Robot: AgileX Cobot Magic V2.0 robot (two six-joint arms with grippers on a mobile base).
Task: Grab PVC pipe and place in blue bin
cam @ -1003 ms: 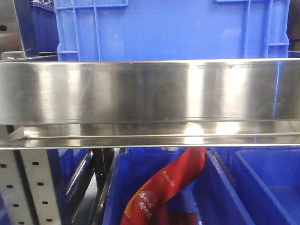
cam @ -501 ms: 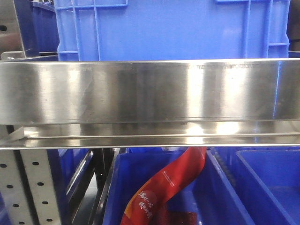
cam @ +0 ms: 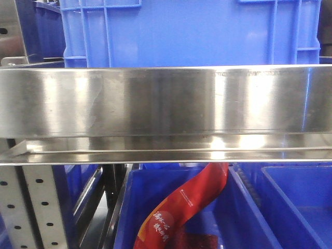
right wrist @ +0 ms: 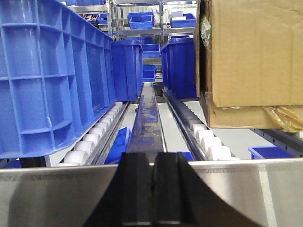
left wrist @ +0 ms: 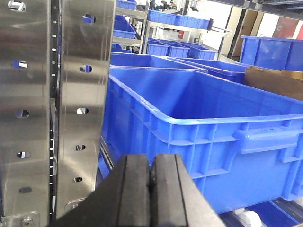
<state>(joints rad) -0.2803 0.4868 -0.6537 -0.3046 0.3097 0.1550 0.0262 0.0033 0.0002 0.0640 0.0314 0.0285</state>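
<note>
Check the left claw [left wrist: 150, 189] first: its two black fingers [left wrist: 134, 189] press together with only a seam between them, and they hold nothing. It sits beside a perforated steel upright [left wrist: 83, 94], facing the corner of a large blue bin [left wrist: 199, 123] whose visible interior looks bare. More bins stand on racks behind it.

Check the right claw [right wrist: 152, 189] next: its fingers [right wrist: 170, 189] are likewise fully closed and empty. It sits just behind a steel rail [right wrist: 57, 194], in line with a clear divider strip [right wrist: 147, 118] that runs between two roller tracks. A blue crate [right wrist: 52, 75] rests on the rollers [right wrist: 92, 139] to one side; a cardboard box [right wrist: 255, 52] rests on the other.

In the front view you see a steel shelf beam [cam: 166, 101], a blue crate above it, and a lower bin [cam: 129, 207] containing a red packet [cam: 181, 207].

You cannot locate the PVC pipe in any view.
</note>
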